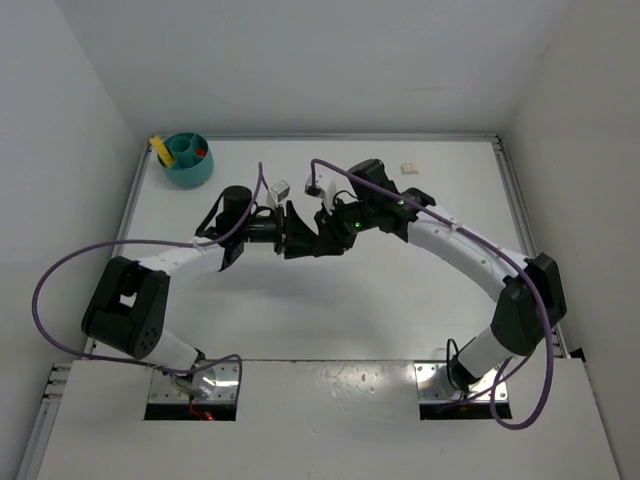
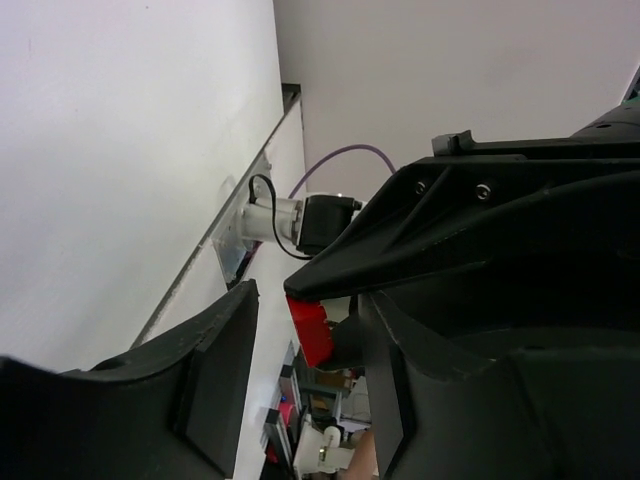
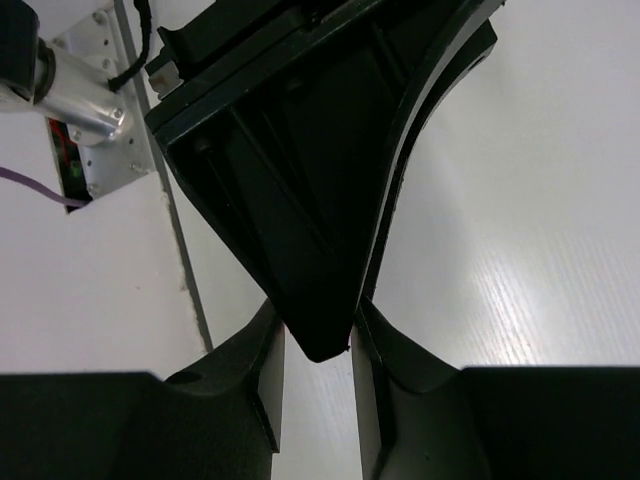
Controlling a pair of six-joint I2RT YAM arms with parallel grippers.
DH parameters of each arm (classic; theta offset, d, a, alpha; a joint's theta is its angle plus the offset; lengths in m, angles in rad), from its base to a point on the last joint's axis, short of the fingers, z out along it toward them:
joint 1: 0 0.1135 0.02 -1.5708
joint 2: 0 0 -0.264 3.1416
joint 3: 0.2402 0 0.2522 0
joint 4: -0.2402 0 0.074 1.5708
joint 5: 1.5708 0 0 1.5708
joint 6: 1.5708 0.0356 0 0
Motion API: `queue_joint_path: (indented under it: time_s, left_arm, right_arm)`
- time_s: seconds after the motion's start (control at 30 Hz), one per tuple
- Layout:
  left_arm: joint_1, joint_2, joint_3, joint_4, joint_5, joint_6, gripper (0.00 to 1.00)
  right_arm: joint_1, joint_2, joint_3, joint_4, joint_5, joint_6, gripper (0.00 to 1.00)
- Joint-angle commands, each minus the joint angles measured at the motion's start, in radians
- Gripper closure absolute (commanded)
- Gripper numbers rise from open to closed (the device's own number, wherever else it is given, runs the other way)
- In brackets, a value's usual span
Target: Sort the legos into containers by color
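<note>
Two pincers meet nose to nose over a white table [image 1: 400, 300].
L pincer [image 2: 312, 300] is released, jaws apart, w/ a red lego [image 2: 308, 328] in the gap, against one finger and just under R pincer's nose. R pincer [image 3: 318, 325] is clenched on the red lego. Well off beyond L pincer sits the teal bowl [image 1: 187, 160], yellow and red bits inside. Beyond R pincer lies a cream lego [image 1: 409, 168], apart.

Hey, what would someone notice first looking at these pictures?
The left gripper and right gripper meet nose to nose over the middle of the table, the left one open around the right one's tip. Seen from the left wrist, a red lego sits at that tip. The teal bowl stands in the far left corner.
</note>
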Motion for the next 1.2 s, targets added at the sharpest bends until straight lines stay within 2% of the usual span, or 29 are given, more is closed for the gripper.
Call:
queue_joint_path:
  time_s: [0.0, 0.13, 0.17, 0.23, 0.27, 0.33, 0.47, 0.53, 0.63, 0.8, 0.87, 0.93, 0.97, 1.0, 1.03, 1.07, 1.13, 1.17]
  left_arm:
    - [-0.008, -0.023, -0.011, 0.023, 0.131, -0.035, 0.50]
    - [0.024, -0.056, -0.011, -0.017, 0.154, -0.034, 0.64]
    - [0.024, -0.056, -0.021, -0.017, 0.154, -0.021, 0.71]
    - [0.036, -0.081, -0.033, -0.028, 0.154, -0.021, 0.77]
    - [0.046, -0.081, -0.045, -0.028, 0.154, -0.021, 0.83]
    - [0.058, -0.092, -0.045, -0.028, 0.154, 0.004, 0.87]
    - [0.078, -0.101, -0.045, -0.098, 0.134, 0.066, 1.00]
    - [0.101, -0.110, -0.033, -0.127, 0.123, 0.103, 1.00]
    - [0.130, -0.121, -0.007, -0.219, 0.097, 0.193, 1.00]
    - [0.217, -0.112, 0.137, -0.466, 0.016, 0.452, 1.00]
    - [0.228, -0.093, 0.194, -0.538, -0.053, 0.534, 1.00]
    - [0.237, -0.046, 0.325, -0.678, -0.111, 0.679, 1.00]
    - [0.237, -0.017, 0.391, -0.745, -0.231, 0.742, 1.00]
    - [0.237, 0.014, 0.460, -0.794, -0.293, 0.794, 1.00]
    - [0.237, 0.083, 0.610, -0.875, -0.356, 0.895, 1.00]
    - [0.237, 0.114, 0.684, -0.902, -0.518, 0.935, 1.00]
    - [0.237, 0.214, 0.880, -0.914, -0.660, 1.029, 1.00]
    - [0.237, 0.256, 0.953, -0.948, -0.784, 1.055, 1.00]
  right_arm:
    - [-0.003, 0.030, 0.051, 0.231, 0.014, 0.078, 1.00]
    - [-0.012, 0.039, 0.032, 0.275, 0.043, 0.103, 1.00]
    - [-0.012, 0.039, 0.023, 0.285, 0.043, 0.114, 1.00]
    - [-0.022, 0.039, 0.014, 0.285, 0.078, 0.114, 1.00]
    - [-0.022, 0.039, 0.005, 0.285, 0.090, 0.114, 1.00]
    - [-0.022, 0.030, -0.006, 0.294, 0.125, 0.103, 1.00]
    - [-0.022, 0.020, -0.017, 0.294, 0.201, 0.094, 1.00]
    - [-0.022, 0.020, -0.017, 0.271, 0.262, 0.083, 0.85]
    - [-0.031, -0.006, -0.003, 0.239, 0.299, 0.065, 0.55]
    - [-0.051, -0.061, 0.019, 0.151, 0.330, 0.023, 0.50]
    - [-0.061, -0.090, 0.019, 0.142, 0.363, -0.003, 0.50]
    - [-0.071, -0.099, 0.009, 0.142, 0.394, -0.003, 0.49]
    - [-0.080, -0.111, -0.003, 0.142, 0.403, -0.016, 0.49]
    - [-0.080, -0.121, -0.017, 0.142, 0.423, -0.026, 0.49]
    - [-0.091, -0.121, -0.017, 0.142, 0.423, -0.026, 0.49]
    - [-0.091, -0.121, -0.029, 0.142, 0.423, -0.026, 0.49]
    - [-0.100, -0.121, -0.038, 0.151, 0.423, -0.026, 0.49]
    - [-0.100, -0.121, -0.049, 0.162, 0.423, -0.026, 0.49]
